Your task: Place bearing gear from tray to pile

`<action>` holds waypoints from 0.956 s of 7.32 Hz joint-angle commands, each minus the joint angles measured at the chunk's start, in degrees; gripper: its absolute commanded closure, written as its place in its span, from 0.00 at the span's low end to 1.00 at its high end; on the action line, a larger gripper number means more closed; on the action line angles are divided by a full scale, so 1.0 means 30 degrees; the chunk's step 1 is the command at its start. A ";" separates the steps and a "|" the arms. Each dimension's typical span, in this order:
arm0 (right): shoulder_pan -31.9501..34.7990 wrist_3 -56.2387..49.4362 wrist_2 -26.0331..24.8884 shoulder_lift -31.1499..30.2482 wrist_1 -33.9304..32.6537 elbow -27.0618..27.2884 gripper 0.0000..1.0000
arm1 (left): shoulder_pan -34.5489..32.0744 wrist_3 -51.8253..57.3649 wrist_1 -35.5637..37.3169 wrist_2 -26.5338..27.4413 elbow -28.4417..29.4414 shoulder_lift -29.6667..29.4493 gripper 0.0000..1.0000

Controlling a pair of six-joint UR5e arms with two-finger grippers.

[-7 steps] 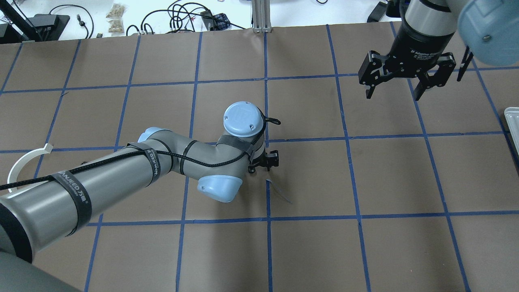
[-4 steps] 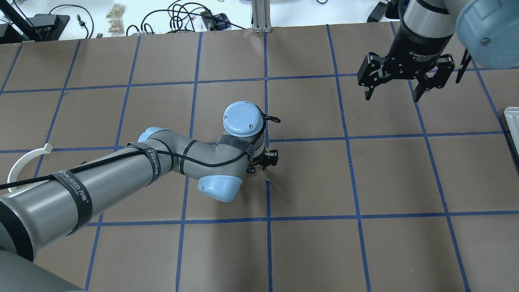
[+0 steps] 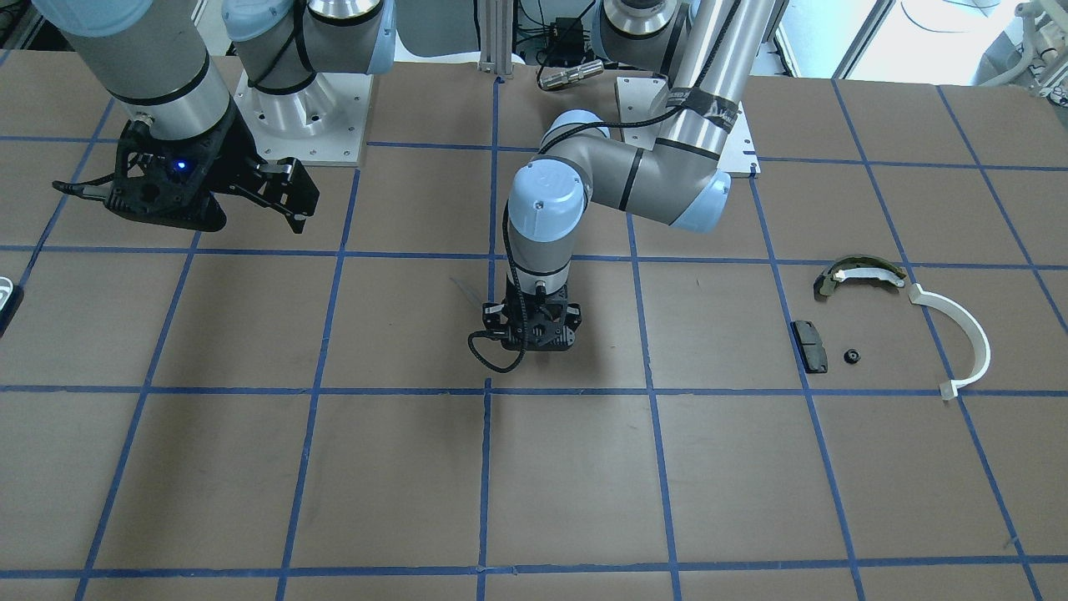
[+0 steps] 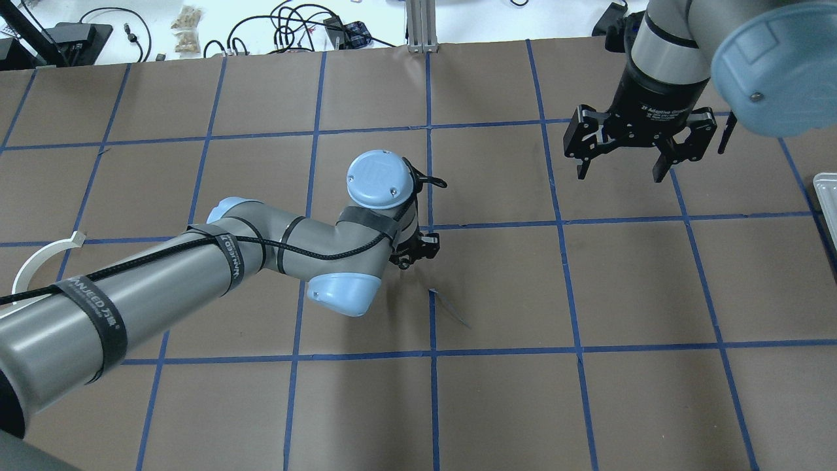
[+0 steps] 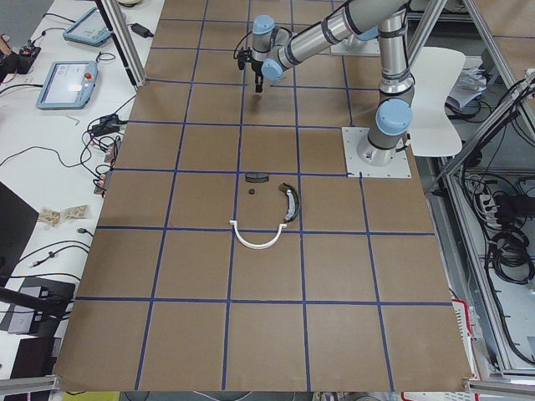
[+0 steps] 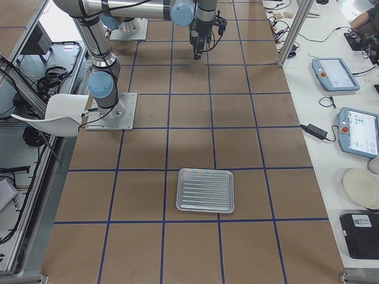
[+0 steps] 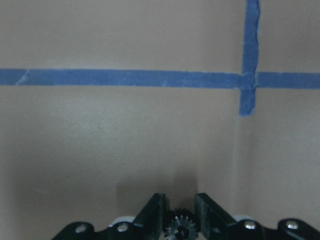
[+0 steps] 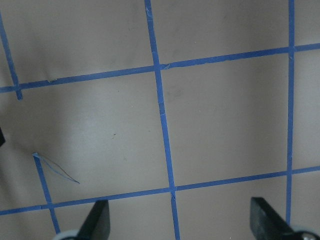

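You will find the small dark toothed bearing gear (image 7: 180,231) clamped between the two black fingers of the left claw (image 3: 531,327). That claw points down over the middle of the brown paper tabletop (image 3: 250,484), near a crossing of the blue tape grid lines (image 7: 125,77).

The gear is round, so it has no long axis. Its flat face and centre bore are turned to the wrist camera, and its rim teeth sit against the fingers. You cannot tell whether it touches the tabletop.

The pile (image 5: 290,203) lies well apart, toward the robot's left:
- a flat black rectangular pad (image 3: 809,345)
- a curved olive-and-white shoe (image 3: 859,274)
- a thin white half-ring (image 3: 959,334)
- a small black round part (image 3: 851,357)

The right claw (image 4: 618,171) hangs with its fingers wide apart, holding nothing. The silvery ribbed rectangular tray (image 6: 205,190) sits toward the robot's right end.
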 commanded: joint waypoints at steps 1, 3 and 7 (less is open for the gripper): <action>-0.0255 -0.0082 -0.0052 -0.0013 -0.0046 0.0022 0.00 | 0.3635 0.4667 -0.0888 -0.0126 0.0204 0.0975 1.00; -0.0226 0.0124 -0.0052 -0.0130 0.0012 0.0138 0.00 | 0.8086 0.8893 -0.2955 0.0047 0.0059 0.2060 1.00; -0.0226 -0.0195 0.0036 -0.0307 0.0041 0.0139 0.00 | 1.6062 1.7501 -0.4788 0.0400 0.0262 0.1599 1.00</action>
